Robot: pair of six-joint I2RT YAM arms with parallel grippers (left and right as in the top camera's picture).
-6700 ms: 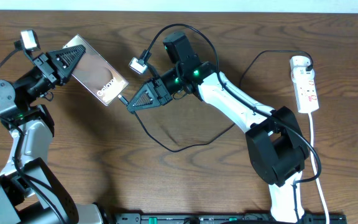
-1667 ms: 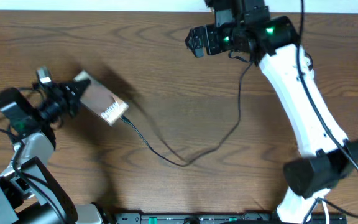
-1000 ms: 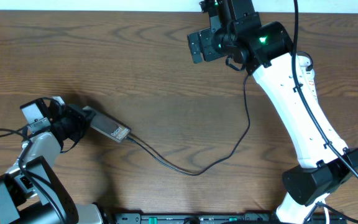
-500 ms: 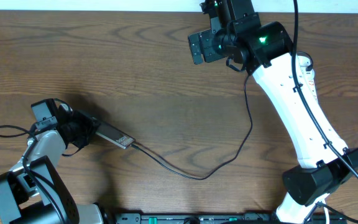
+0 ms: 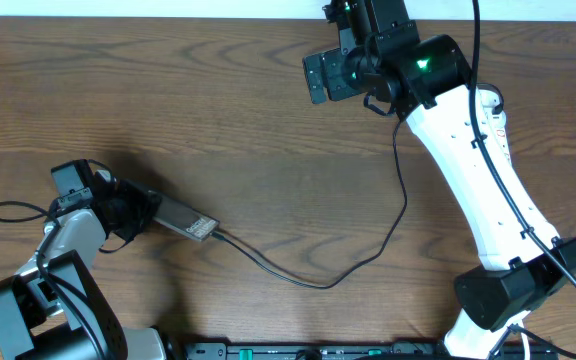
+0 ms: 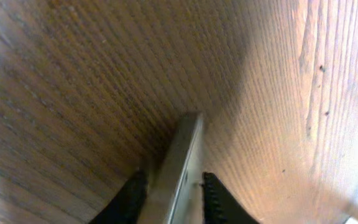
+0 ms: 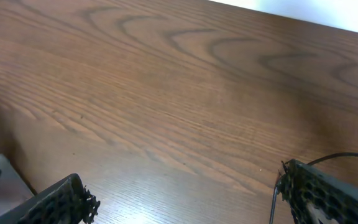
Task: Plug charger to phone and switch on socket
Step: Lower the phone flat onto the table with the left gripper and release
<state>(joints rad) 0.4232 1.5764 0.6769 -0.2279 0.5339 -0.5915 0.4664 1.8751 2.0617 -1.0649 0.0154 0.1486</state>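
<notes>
The phone (image 5: 184, 219) rests low on the table at the left and shows as a narrow grey slab. In the left wrist view the phone (image 6: 183, 155) is seen edge-on between my left gripper's (image 6: 174, 180) fingers, with a dark gap at the left finger. That left gripper (image 5: 136, 212) is slightly open around it. The charger cable (image 5: 318, 284) enters the phone's right end, sags across the table and rises toward the socket (image 5: 498, 120), which is mostly hidden behind my right arm. My right gripper (image 5: 318, 78) hangs wide open and empty at the far middle, with the cable (image 7: 272, 196) beside its right finger.
The right arm (image 5: 468, 170) spans the right side of the table from the front edge to the far edge. A thin black lead (image 5: 13, 210) loops left of my left arm. A black rail (image 5: 318, 351) lies along the front edge.
My left arm has brought the phone down and slightly right onto the table, and its jaws have parted around it. The cable's sag has shifted with the phone. The right arm has moved its gripper to the far middle.
</notes>
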